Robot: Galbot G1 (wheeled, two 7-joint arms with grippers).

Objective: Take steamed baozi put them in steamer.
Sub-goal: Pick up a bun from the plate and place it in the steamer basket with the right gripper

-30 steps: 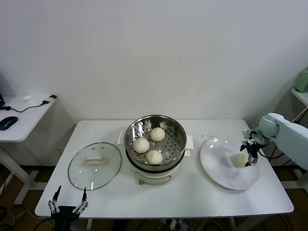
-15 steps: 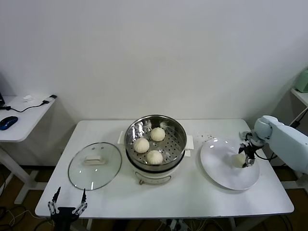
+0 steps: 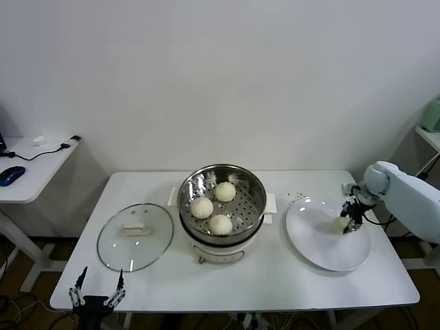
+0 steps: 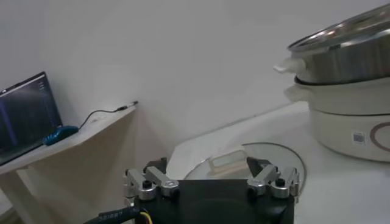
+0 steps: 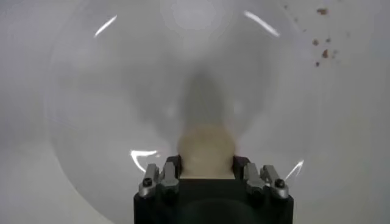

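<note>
Three steamed baozi (image 3: pixel 202 207) lie on the perforated tray inside the steel steamer (image 3: pixel 256 194) at the table's centre. A fourth baozi (image 3: pixel 341 224) is on the right side of the white plate (image 3: pixel 323 251), and my right gripper (image 3: pixel 348 223) is shut on it. The right wrist view shows this baozi (image 5: pixel 206 146) pinched between the right gripper's (image 5: pixel 206 165) dark fingers, over the plate (image 5: pixel 109 109). My left gripper (image 3: pixel 96 289) hangs open and holds nothing, above the table's front left corner. In its own view the left gripper (image 4: pixel 210 178) faces the glass lid.
The round glass lid (image 3: pixel 135 237) lies flat on the table left of the steamer, seen also in the left wrist view as the lid (image 4: pixel 268 159). Small crumbs (image 3: pixel 297 194) dot the table behind the plate. A side desk with a blue mouse (image 3: pixel 12 175) stands far left.
My right gripper has closed from open onto the baozi on the plate. The left arm has not moved.
</note>
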